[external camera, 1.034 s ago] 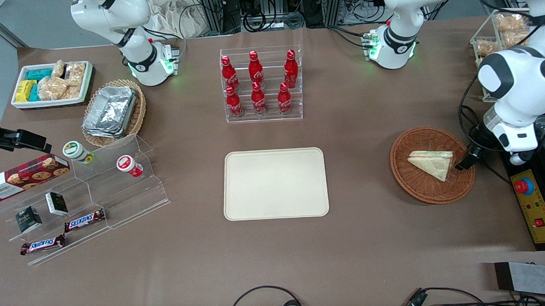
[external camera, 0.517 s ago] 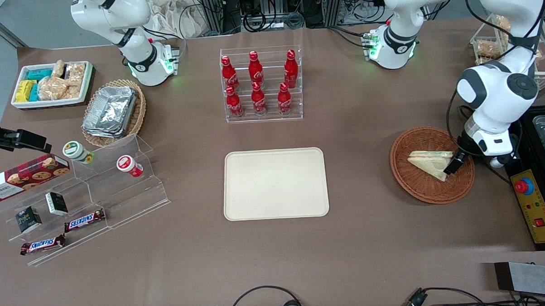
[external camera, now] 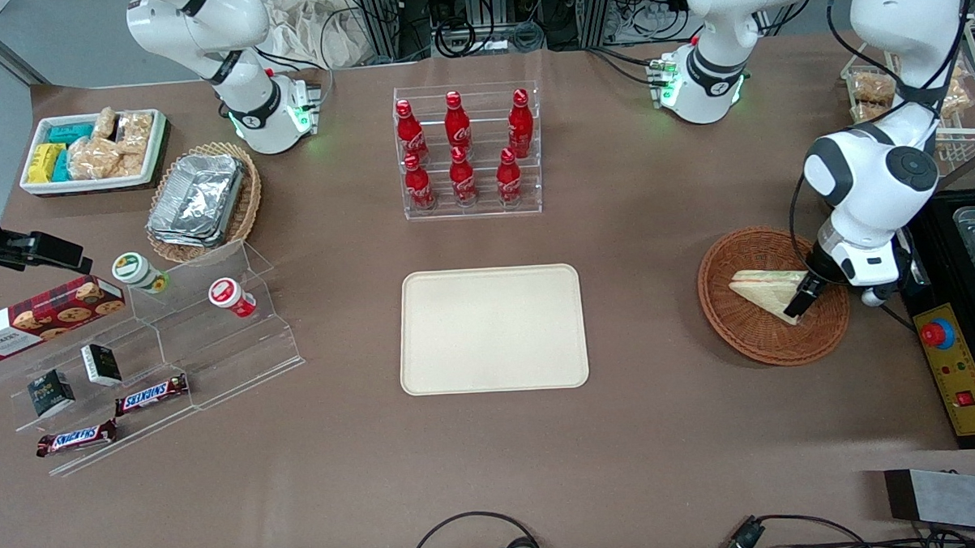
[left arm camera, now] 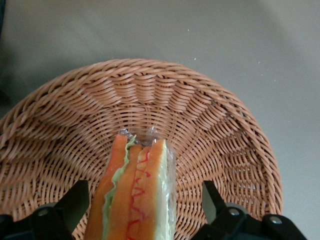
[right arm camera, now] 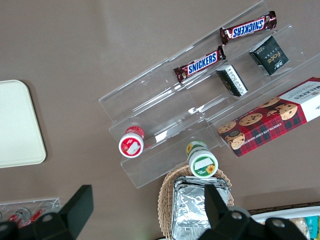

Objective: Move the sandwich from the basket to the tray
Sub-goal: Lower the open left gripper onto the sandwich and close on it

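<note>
The sandwich (external camera: pixel 768 290), a wrapped pale wedge with green, red and orange filling, lies in the round reddish-brown basket (external camera: pixel 749 334) toward the working arm's end of the table. My left gripper (external camera: pixel 801 299) is above the basket, over the sandwich's broad end. In the left wrist view the gripper (left arm camera: pixel 144 205) is open, its black fingers (left arm camera: pixel 77 200) standing on either side of the sandwich (left arm camera: pixel 137 195) with gaps to both. Woven basket wall (left arm camera: pixel 175 100) curves below them. The cream tray (external camera: pixel 493 329) lies bare at the table's middle.
A yellow control box with a red button (external camera: pixel 937 334) sits right beside the basket. A clear rack of red bottles (external camera: pixel 467 149) stands farther from the front camera than the tray. Snack stands (external camera: pixel 145 351), a foil-container basket (external camera: pixel 201 201) and a white snack tray (external camera: pixel 94 150) lie toward the parked arm's end.
The left arm has come down over the basket. Its gripper has moved down toward the sandwich's broad end. The sandwich has not moved.
</note>
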Available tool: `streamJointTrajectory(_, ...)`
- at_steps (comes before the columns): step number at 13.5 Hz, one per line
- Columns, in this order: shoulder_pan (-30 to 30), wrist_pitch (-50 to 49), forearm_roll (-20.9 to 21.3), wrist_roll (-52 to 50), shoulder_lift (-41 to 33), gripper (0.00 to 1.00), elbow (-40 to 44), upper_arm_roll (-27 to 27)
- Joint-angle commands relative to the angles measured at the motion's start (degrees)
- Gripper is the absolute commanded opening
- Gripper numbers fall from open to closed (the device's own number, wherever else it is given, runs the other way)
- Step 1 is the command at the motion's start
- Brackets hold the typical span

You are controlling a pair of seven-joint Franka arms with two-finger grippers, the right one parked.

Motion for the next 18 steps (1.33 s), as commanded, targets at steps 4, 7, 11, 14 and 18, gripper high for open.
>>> streamJointTrajectory(4,-0.4,2.1,-0.7,-0.5,0.2,0.96,-0.9,-0.6)
streamJointTrajectory(7,-0.5,1.9,-0.6,0.1,0.2,0.31,-0.9,-0.7)
streamJointTrajectory(11,-0.5,1.9,-0.6,0.5,0.2,0.03,-0.9,-0.7)
streamJointTrajectory(14,-0.5,0.5,-0.4,2.1,-2.0,0.03,-0.9,-0.7)
streamJointTrajectory(18,-0.4,-14.9,0.4,5.1,-12.7,0.04,-0.1,-0.7)
